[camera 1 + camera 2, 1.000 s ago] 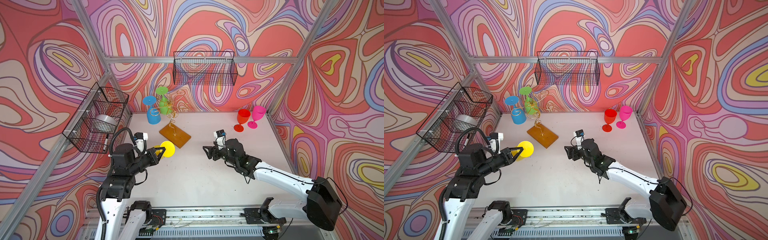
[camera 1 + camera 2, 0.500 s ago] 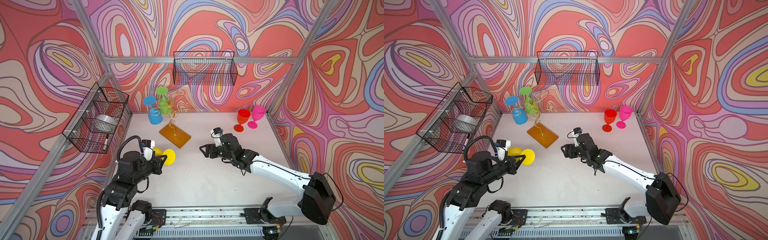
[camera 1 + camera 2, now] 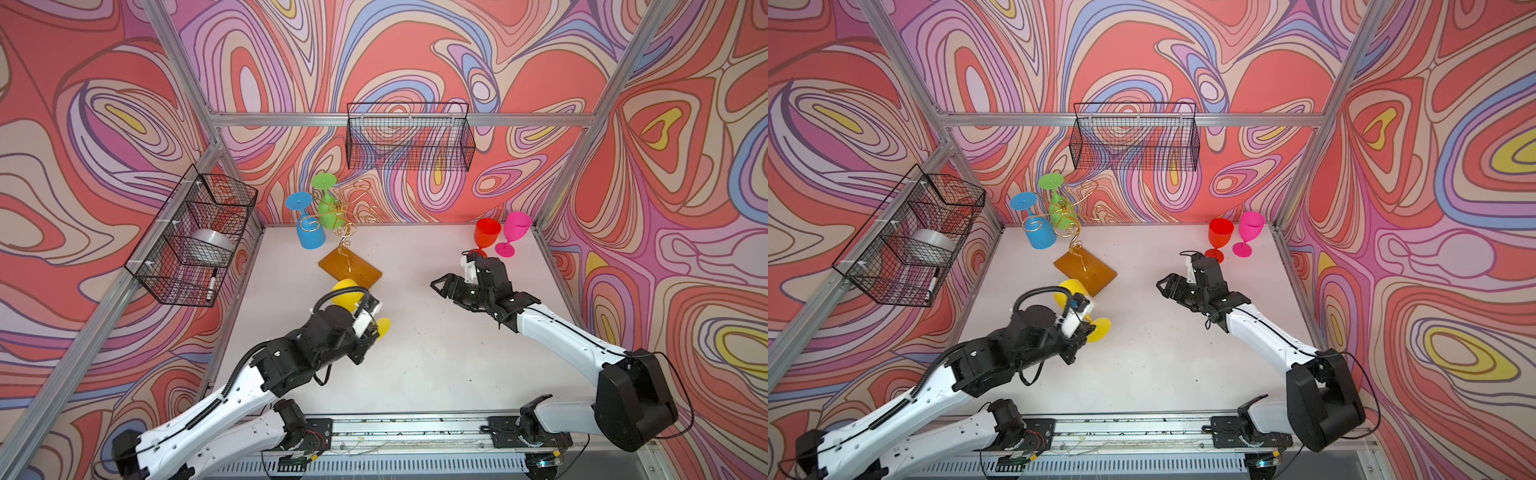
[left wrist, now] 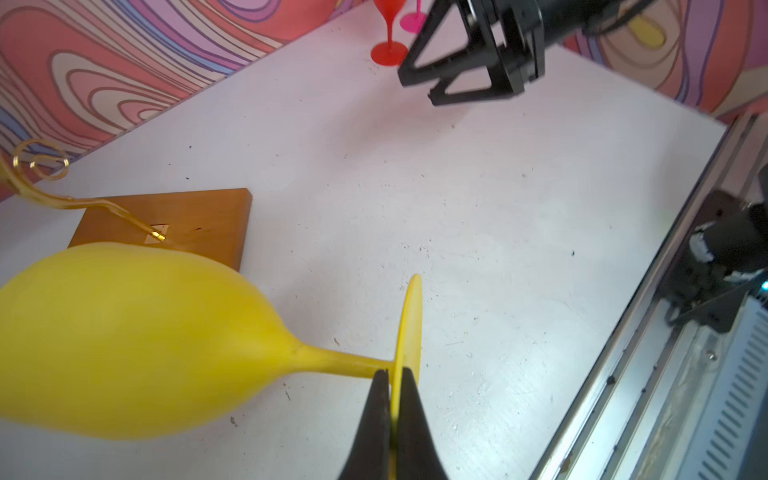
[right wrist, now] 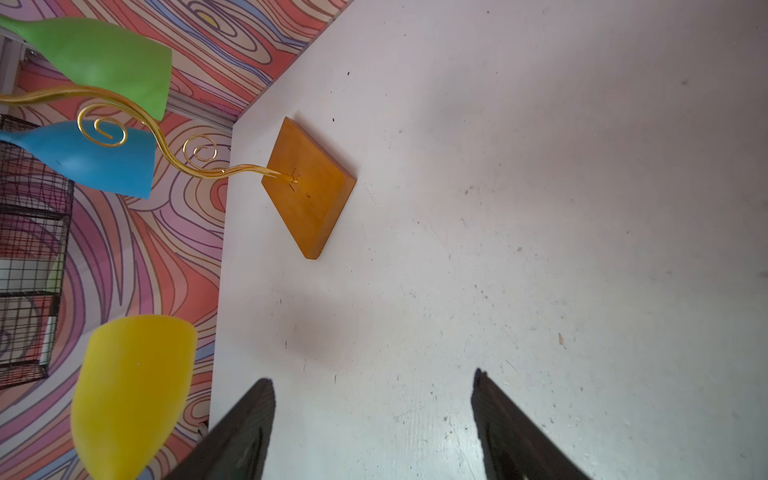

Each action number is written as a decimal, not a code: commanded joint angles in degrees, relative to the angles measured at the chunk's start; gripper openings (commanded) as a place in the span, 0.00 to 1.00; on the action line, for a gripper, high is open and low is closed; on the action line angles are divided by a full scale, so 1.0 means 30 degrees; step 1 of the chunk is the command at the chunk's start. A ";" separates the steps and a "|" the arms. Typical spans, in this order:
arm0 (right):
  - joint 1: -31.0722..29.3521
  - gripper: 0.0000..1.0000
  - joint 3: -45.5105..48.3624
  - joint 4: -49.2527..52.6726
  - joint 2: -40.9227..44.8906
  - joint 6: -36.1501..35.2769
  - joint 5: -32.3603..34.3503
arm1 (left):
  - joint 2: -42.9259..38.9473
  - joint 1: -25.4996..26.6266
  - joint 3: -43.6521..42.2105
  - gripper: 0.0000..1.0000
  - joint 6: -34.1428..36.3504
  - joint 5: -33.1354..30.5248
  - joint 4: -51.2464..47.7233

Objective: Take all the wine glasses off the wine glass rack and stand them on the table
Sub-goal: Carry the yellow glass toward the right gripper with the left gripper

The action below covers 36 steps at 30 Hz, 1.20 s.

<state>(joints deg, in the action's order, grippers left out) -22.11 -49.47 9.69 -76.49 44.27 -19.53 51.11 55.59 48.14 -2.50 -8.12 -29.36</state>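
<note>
Grips the yellow wine glass by its foot disc in the left pincer, clamped tight, bowl sideways, off the wire, near the amber base of the wine glass rack. Holds the right pincer spread wide over the bench. Shows a blue glass and a green glass hanging upside down on the wire arms.

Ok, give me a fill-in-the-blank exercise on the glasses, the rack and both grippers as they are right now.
1. The left gripper is shut on the foot of a wine glass whose colour is ___.
2. The right gripper is ___ and holds nothing.
3. Exactly ___ glasses hang on the wine glass rack: the blue glass and the green glass.
4. The red glass stands upright on the table beside a glass coloured ___.

Missing words: yellow; open; two; pink.
</note>
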 commanded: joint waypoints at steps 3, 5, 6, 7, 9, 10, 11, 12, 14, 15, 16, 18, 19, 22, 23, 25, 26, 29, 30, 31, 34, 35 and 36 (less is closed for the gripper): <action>0.0795 0.78 0.0099 0.1591 0.1367 0.1642 -0.1220 | 0.3083 0.2791 0.0960 0.00 0.2846 -0.5274 0.2278; 0.1481 0.78 0.0307 0.2082 0.1751 0.2084 -0.1526 | 0.3656 0.3207 0.0893 0.00 0.3186 -0.5579 0.3174; 0.1953 0.78 0.0461 0.2255 0.1922 0.2344 -0.1893 | 0.3931 0.3361 0.0833 0.00 0.3402 -0.5766 0.3649; 0.2425 0.78 0.0595 0.2327 0.2046 0.2578 -0.2325 | 0.4171 0.3492 0.0828 0.00 0.3602 -0.5868 0.3987; 0.3292 0.76 0.0865 0.2468 0.2205 0.3002 -0.3250 | 0.4805 0.3821 0.0872 0.00 0.4264 -0.6328 0.4590; 0.3702 0.75 0.0931 0.2714 0.2214 0.3247 -0.3732 | 0.5157 0.3985 0.0956 0.00 0.4641 -0.6475 0.4629; 0.4102 0.75 0.0956 0.2950 0.2136 0.3440 -0.4247 | 0.5555 0.4152 0.1026 0.00 0.5053 -0.6581 0.5430; 0.4332 0.75 0.0964 0.3140 0.2069 0.3579 -0.4706 | 0.5902 0.4294 0.1061 0.00 0.5404 -0.6689 0.5722; 0.4746 0.74 0.1028 0.3468 0.1973 0.3906 -0.5601 | 0.6621 0.4409 0.1135 0.00 0.6155 -0.6690 0.6486; 0.4870 0.73 0.1145 0.3532 0.2011 0.4073 -0.5834 | 0.6907 0.4455 0.1150 0.00 0.6440 -0.6669 0.6773; 0.5013 0.73 0.1275 0.3514 0.2082 0.4286 -0.6053 | 0.7229 0.4473 0.1151 0.00 0.6756 -0.6653 0.7128; 0.5276 0.72 0.1565 0.3479 0.2218 0.4722 -0.6414 | 0.7816 0.4467 0.1231 0.00 0.7347 -0.6707 0.7762; 0.5412 0.71 0.1704 0.3450 0.2278 0.4955 -0.6662 | 0.8102 0.4474 0.1289 0.00 0.7646 -0.6941 0.8164; 0.5709 0.69 0.1928 0.3420 0.2272 0.5589 -0.7432 | 0.9103 0.4489 0.1526 0.00 0.8699 -0.7634 0.9548; 0.5808 0.67 0.1968 0.3470 0.2244 0.5851 -0.7663 | 0.9478 0.4470 0.1658 0.00 0.9041 -0.7834 0.9951; 0.6034 0.64 0.2153 0.3316 0.2164 0.6426 -0.8231 | 1.0125 0.4468 0.1928 0.00 0.9667 -0.7842 1.0680; 0.6142 0.63 0.2237 0.3176 0.2165 0.6730 -0.8489 | 1.0434 0.4485 0.2090 0.00 0.9877 -0.7757 1.1047; 0.6226 0.60 0.2243 0.3112 0.2204 0.7163 -0.8820 | 1.1244 0.4487 0.2507 0.00 1.0419 -0.7315 1.1820; 0.6238 0.59 0.2252 0.3152 0.2206 0.7248 -0.8844 | 1.1477 0.4489 0.2626 0.00 1.0536 -0.7235 1.2011; 0.6254 0.59 0.2250 0.3201 0.2205 0.7368 -0.8891 | 1.1738 0.4496 0.2783 0.00 1.0635 -0.7137 1.2173; 0.6285 0.57 0.2333 0.3119 0.2236 0.7889 -0.8987 | 1.2337 0.4488 0.3146 0.00 1.0815 -0.6844 1.2692; 0.6286 0.56 0.2369 0.3005 0.2277 0.8087 -0.9057 | 1.2473 0.4474 0.3199 0.00 1.0922 -0.6718 1.2864; 0.6285 0.56 0.2406 0.2873 0.2288 0.8259 -0.9143 | 1.2659 0.4474 0.3281 0.00 1.1014 -0.6667 1.3020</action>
<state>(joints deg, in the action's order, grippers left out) -3.66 -43.09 19.29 -70.50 66.76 -45.47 87.81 68.71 56.10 28.29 -29.04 5.69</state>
